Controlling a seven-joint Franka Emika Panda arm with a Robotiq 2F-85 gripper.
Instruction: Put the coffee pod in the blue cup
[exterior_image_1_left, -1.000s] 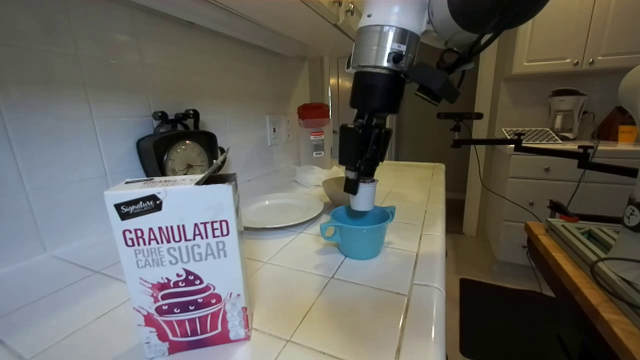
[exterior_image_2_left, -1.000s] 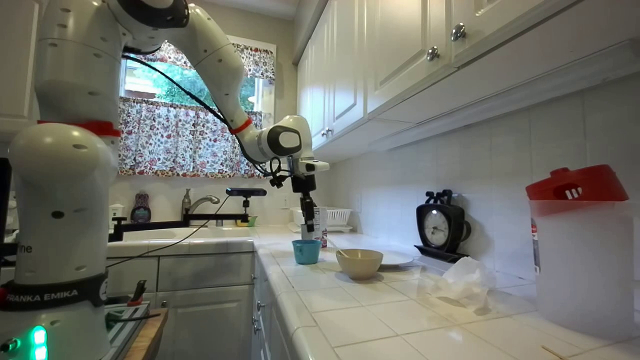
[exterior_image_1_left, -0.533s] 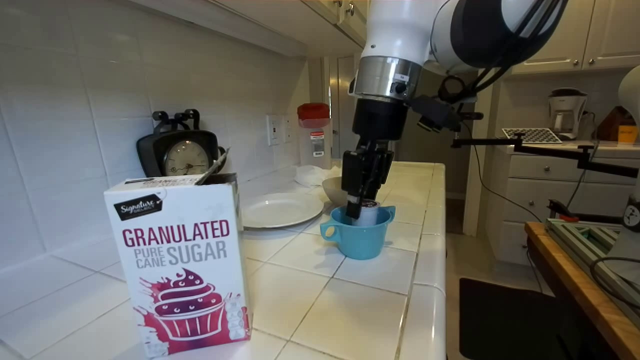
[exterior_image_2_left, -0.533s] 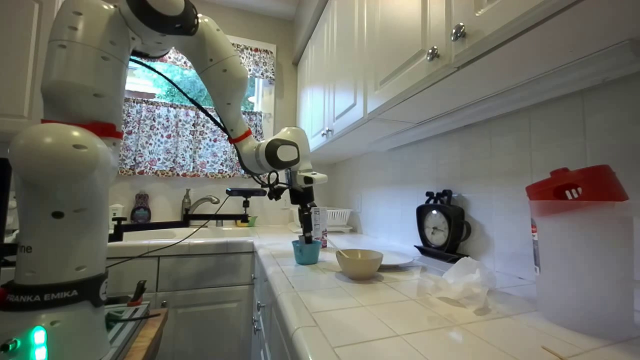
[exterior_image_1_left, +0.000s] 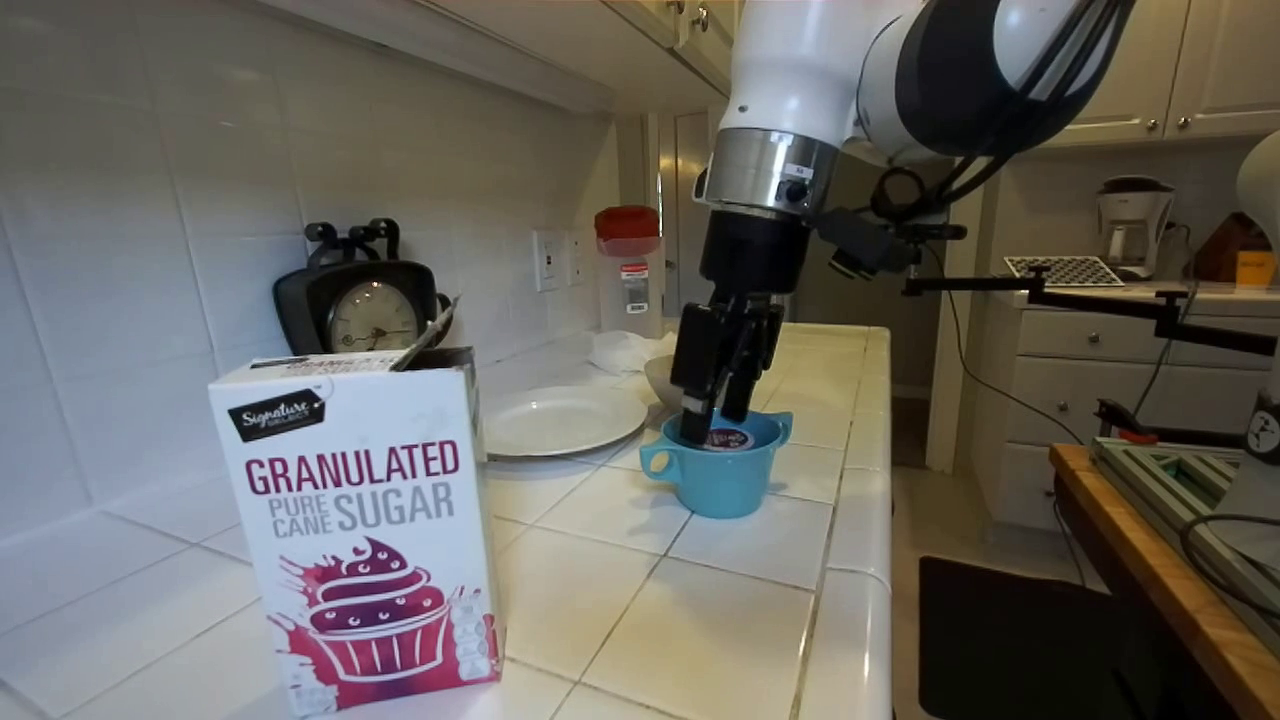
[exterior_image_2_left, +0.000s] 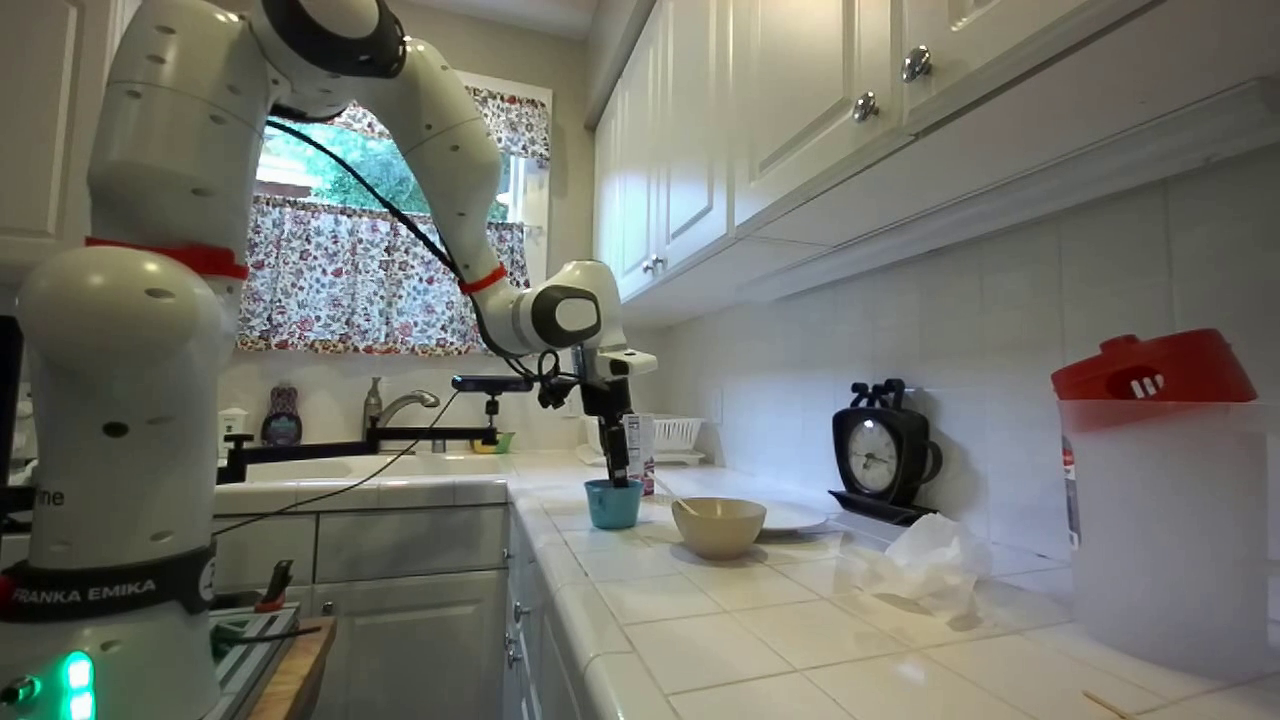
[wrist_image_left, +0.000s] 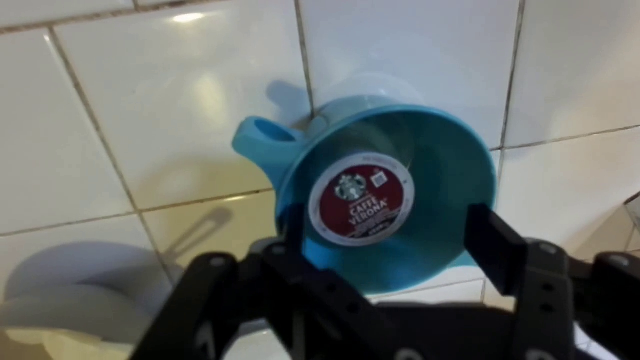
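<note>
Coffee pod (wrist_image_left: 361, 199) is what we see inside the blue cup (wrist_image_left: 440, 175). In the wrist view the pod's round, dark red lid faces us, and we can read "Caffe Verona" on it. Our tool (exterior_image_1_left: 716, 425) hangs right at the top of the cup. Its two fingers (wrist_image_left: 495, 245) are well apart, and it has hold of nothing; the pod shows in the gap between them. We cannot tell if a finger touches the cup. The cup stands upright on the white tiled worktop (exterior_image_1_left: 700, 620). A big sugar box (exterior_image_1_left: 350, 540) stands up front in an exterior view, and a white plate (exterior_image_1_left: 565, 420) lies between the cup and the wall (exterior_image_1_left: 150, 250). In an exterior view we also see a pale bowl (exterior_image_2_left: 722, 530) near the cup, a black scale (exterior_image_2_left: 868, 450) by the wall and a tub (exterior_image_2_left: 1165, 540) with a red lid.
</note>
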